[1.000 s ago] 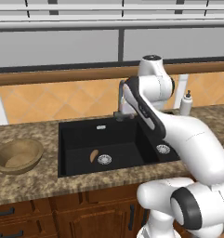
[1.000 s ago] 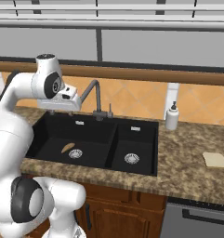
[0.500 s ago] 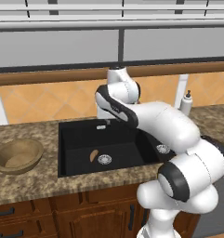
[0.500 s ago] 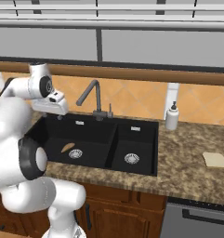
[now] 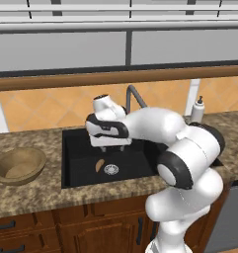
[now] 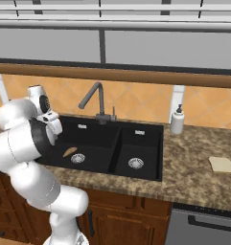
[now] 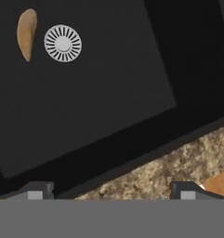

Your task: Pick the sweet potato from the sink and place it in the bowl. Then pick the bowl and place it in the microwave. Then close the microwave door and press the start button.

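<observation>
No readable writing anywhere. Sweet potato (image 7: 27, 33) lies in left sink (image 5: 86, 170) basin beside drain (image 7: 62, 43). Gripper (image 7: 109, 191) open above basin, holding nothing. Bowl (image 5: 18, 165) on counter (image 5: 36, 192).

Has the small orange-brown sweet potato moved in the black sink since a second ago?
No. The sweet potato lies just left of the round silver drain in the left basin, as before.

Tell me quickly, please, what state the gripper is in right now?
Gripper: open and empty, fingertips wide apart above the black rectangular sink; the orange-brown oblong sweet potato lies ungrasped beside the drain.
</observation>
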